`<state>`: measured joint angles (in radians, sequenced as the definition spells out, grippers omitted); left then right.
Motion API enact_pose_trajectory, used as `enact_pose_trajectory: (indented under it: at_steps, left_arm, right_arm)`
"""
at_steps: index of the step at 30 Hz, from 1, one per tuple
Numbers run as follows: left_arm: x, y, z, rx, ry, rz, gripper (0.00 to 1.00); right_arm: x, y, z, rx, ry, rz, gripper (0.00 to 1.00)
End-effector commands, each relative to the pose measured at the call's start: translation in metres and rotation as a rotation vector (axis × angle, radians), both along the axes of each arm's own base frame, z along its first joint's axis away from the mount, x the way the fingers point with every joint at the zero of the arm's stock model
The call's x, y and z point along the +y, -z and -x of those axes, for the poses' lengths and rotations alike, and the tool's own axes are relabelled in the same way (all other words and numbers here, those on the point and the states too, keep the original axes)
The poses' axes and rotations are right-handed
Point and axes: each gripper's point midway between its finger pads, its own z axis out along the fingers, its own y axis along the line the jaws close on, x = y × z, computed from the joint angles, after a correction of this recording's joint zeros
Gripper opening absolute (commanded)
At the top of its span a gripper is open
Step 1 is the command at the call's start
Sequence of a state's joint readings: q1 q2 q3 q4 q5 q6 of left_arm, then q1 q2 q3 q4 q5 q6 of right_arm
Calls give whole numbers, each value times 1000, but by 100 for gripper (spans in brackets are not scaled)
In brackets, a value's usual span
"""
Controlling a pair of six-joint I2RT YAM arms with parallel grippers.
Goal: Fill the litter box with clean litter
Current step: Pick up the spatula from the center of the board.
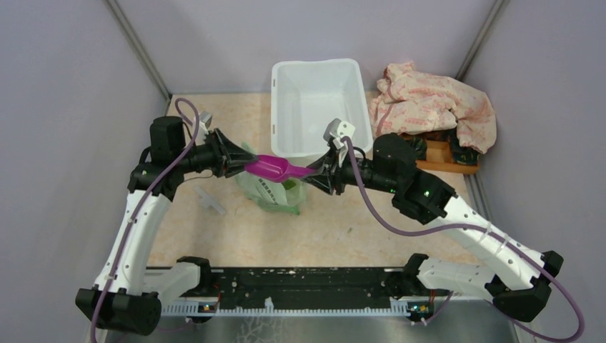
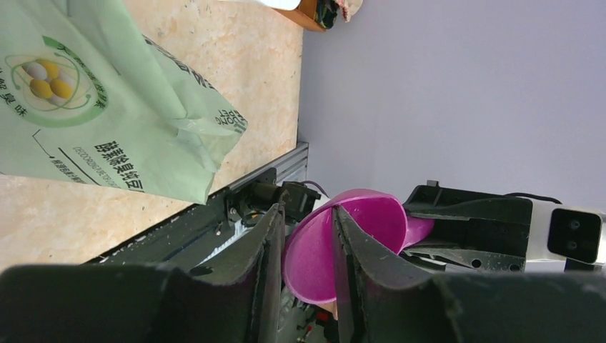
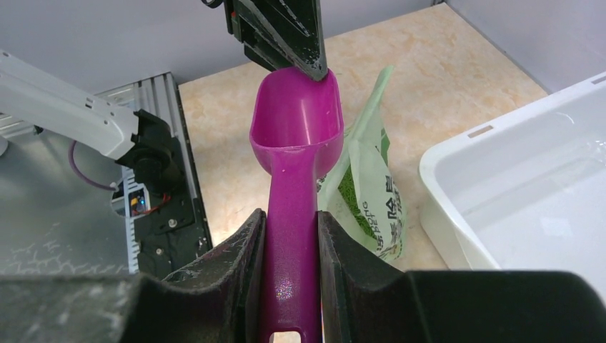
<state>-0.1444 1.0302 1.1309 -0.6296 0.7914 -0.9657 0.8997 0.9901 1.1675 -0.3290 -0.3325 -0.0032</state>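
Litter box (image 1: 314, 100), white and showing no litter inside, stands at the far edge of the table (image 1: 343, 221), just beyond two robot arms that meet over a green-and-white bag (image 1: 275, 193). Between them hangs a magenta scoop (image 1: 270, 168). The right hand (image 3: 291, 229) pinches its handle between both fingers. The left hand (image 2: 307, 211) has its fingers astride the rim of the bowl; whether they press on it or stand loose cannot be told.

Clean litter (image 3: 351, 196) shows only as dark green through the bag, directly under the scoop.

The step in hand appears to be getting the scoop ready for a first dip. Done well, the left hand would come clear of the bowl before any tilt. The right would then sink the bowl into the bag's mouth, lift it level and tip only once past the box's near rim.

The table is beige and marbled, shut in by plain lilac walls (image 1: 71, 86). A pink patterned cloth (image 1: 436, 103) lies heaped over a wooden tray (image 1: 439, 161) beside the box.
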Motion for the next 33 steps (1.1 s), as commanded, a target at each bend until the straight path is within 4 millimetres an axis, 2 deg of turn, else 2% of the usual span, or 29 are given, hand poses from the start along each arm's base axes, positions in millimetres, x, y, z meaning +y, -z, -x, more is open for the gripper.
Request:
enact_pose_trajectory:
  at_steps: [1, 3, 8, 14, 18, 27, 29, 32, 33]
  left_arm:
    - [3, -8, -6, -75, -15, -27, 35]
    - [2, -7, -4, -80, -5, -17, 31]
    - [-1, -7, 0, -89, 28, 5, 0]
    - [-3, -5, 5, -65, 41, 28, 0]
    - [-5, -2, 7, -47, 46, 61, 0]
    - [-7, 5, 6, -33, 50, 87, 0]
    - [-6, 6, 5, -43, 48, 66, 23]
    - [-1, -2, -2, -87, 26, 11, 44]
    - [0, -4, -5, -99, 21, -7, 47]
  right_arm:
    - [2, -37, 20, -29, -72, -91, 0]
    - [5, -37, 19, -25, -80, -90, 0]
    - [15, -30, 14, -7, -94, -68, 3]
    - [23, -24, 9, 13, -99, -56, 5]
    - [26, -21, 8, 22, -104, -54, 1]
    - [22, -15, 9, 18, -91, -49, 0]
    - [19, -18, 11, 19, -89, -49, 0]
    - [15, -21, 14, 27, -90, -45, 0]
    - [13, -23, 15, 30, -86, -43, 0]
